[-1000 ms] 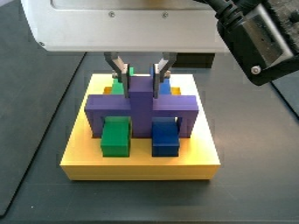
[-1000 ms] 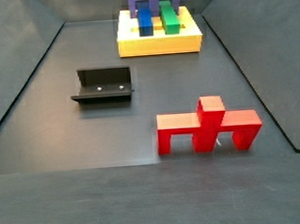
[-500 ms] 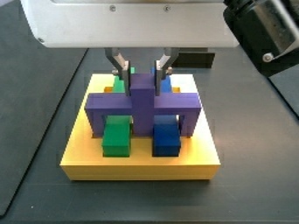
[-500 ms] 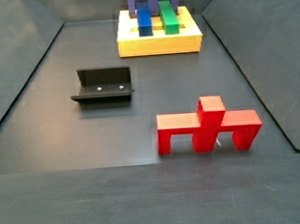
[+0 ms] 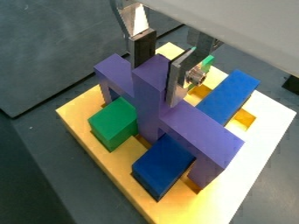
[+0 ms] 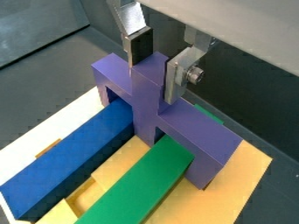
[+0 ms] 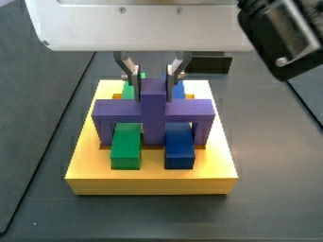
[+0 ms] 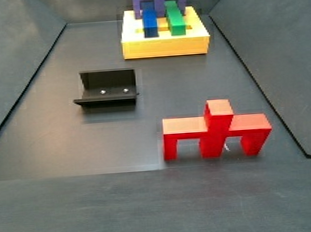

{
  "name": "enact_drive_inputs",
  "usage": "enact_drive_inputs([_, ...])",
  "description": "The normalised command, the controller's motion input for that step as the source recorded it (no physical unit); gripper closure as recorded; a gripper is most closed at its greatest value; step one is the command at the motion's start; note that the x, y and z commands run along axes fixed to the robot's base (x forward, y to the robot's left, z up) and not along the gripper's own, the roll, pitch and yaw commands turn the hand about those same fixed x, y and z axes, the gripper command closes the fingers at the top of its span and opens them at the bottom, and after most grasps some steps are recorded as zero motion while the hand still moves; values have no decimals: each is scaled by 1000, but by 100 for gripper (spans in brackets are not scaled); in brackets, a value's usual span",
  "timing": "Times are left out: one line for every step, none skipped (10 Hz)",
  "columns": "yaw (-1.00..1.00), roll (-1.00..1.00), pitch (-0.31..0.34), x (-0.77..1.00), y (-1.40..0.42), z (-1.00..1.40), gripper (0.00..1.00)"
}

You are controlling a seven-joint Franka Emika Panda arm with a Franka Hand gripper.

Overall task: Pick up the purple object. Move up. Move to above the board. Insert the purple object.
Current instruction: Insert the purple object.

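Insertion stage: the purple object (image 7: 154,112) stands on the board (image 7: 154,177), its legs straddling the green bar (image 6: 142,185) and blue bar (image 6: 73,158). My gripper (image 6: 160,61) is directly above it, the fingers (image 5: 184,77) flanking the upright stem, though I cannot tell whether they grip it or have a slight gap. I judge the piece seated, so I would spread the jaws fully and lift straight up, avoiding any sideways drag; the red piece (image 8: 216,131) and fixture (image 8: 107,89) lie well apart.
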Motion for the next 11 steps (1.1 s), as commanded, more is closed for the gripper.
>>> enact_drive_inputs([0, -106, -30, 0, -154, -100, 100])
enact_drive_inputs([-17, -123, 0, 0, -126, 66, 100])
enact_drive_inputs([-29, -153, 0, 0, -71, 137, 100])
enact_drive_inputs([-29, -153, -34, -14, 0, 0, 100])
enact_drive_inputs([-11, -121, -57, -31, 17, -66, 100])
enact_drive_inputs([0, -70, -33, 0, 89, -49, 100])
enact_drive_inputs([-43, -66, 0, 0, 100, 9, 100])
enact_drive_inputs([-80, -87, 0, 0, 120, 166, 100])
enact_drive_inputs([-71, -19, 0, 0, 20, 71, 100])
enact_drive_inputs([-23, -7, 0, 0, 0, 0, 100])
enact_drive_inputs([0, -60, -41, -6, 0, -49, 100])
